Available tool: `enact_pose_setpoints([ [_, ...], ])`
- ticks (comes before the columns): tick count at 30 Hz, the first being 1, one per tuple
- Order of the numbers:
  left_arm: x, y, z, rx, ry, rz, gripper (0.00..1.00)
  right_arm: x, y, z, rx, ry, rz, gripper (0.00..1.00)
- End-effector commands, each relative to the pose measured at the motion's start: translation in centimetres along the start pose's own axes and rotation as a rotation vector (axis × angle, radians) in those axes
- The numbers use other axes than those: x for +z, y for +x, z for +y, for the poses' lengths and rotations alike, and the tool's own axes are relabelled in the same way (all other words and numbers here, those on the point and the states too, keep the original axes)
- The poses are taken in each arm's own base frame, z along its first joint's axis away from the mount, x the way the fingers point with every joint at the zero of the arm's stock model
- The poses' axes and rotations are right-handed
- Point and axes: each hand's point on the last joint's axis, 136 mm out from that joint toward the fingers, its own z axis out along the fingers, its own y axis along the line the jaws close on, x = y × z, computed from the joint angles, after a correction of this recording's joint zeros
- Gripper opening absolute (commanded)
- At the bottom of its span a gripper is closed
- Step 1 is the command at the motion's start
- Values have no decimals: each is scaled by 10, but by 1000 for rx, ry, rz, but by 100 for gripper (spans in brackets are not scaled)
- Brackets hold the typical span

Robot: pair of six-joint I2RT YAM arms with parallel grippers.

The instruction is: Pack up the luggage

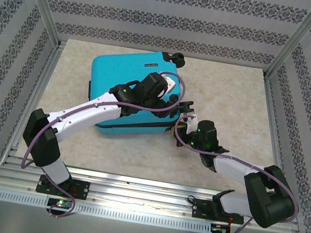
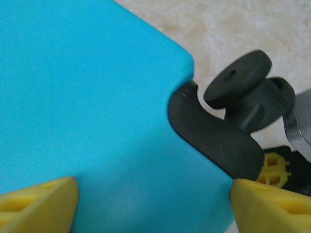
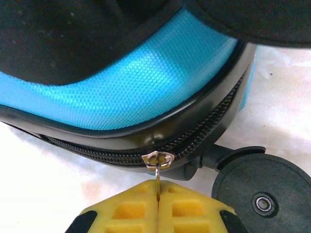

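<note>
the luggage lies flat and closed on the table, left of the middle and toward the far side. its long axis goes about left to right, a little turned, and the end with the wheels points to the right. the left gripper hangs over the turquoise shell near the corner with a wheel, its jaws spread wide, released. the right gripper is at the near right corner, clenched on the thin metal zipper pull.
</note>
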Motion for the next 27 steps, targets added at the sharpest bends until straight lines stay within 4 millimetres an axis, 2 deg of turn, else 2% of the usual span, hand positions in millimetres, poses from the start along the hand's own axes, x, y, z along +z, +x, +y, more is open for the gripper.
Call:
enact_pose_setpoints([
  [1, -5, 2, -2, 0, 18, 47, 84, 1, -32, 12, -25, -53, -93, 0],
  [12, 15, -17, -9, -89, -38, 54, 89, 1, -29, 17, -18, -71, -92, 0],
  [22, 30, -22, 15, -37, -309, 125, 88, 0, -27, 20, -23, -77, -94, 0],
  [27, 31, -9, 32, 17, -445, 205, 86, -1, -26, 19, -24, -71, -98, 0],
])
